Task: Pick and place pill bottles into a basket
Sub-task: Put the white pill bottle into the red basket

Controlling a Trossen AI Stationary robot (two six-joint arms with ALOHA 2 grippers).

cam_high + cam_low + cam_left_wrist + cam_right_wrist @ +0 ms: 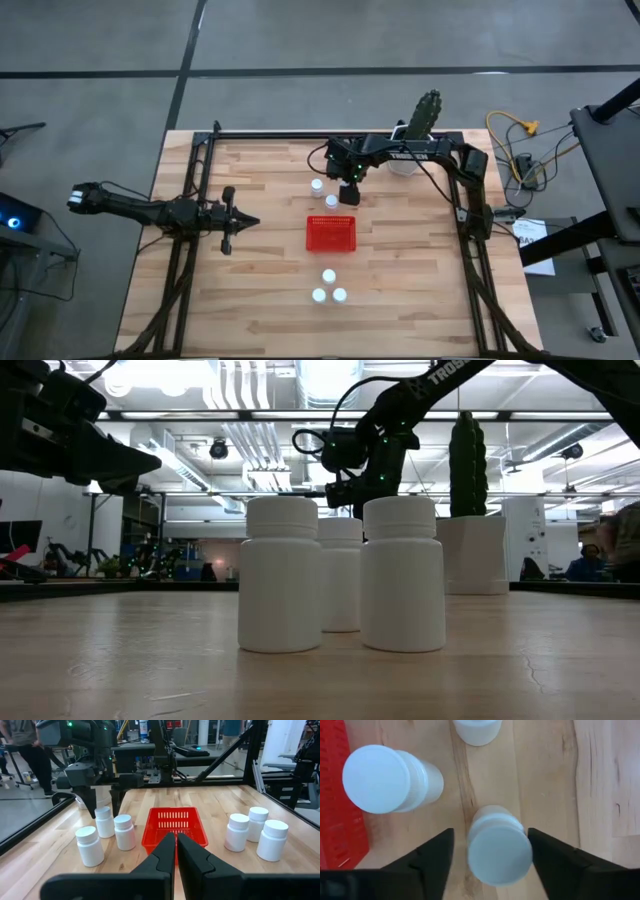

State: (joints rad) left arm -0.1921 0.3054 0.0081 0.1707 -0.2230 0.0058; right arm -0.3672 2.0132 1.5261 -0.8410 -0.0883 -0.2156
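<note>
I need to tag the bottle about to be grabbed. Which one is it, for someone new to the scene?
Find the red basket mid-table. Beyond it, toward the cactus pot, stand three pill bottles. The one meant is the bottle between the open fingers of the right gripper; the others stand free.

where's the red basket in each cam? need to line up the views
High view: the basket sits mid-table, between two groups of pill bottles.
Low view: not visible; the near pill bottles fill the middle.
Left wrist view: basket centre frame, just beyond the left gripper, whose jaws are shut.
Right wrist view: only its red meshed edge shows at the picture's left border.
Shared landmark: the right gripper, open around a bottle.
</note>
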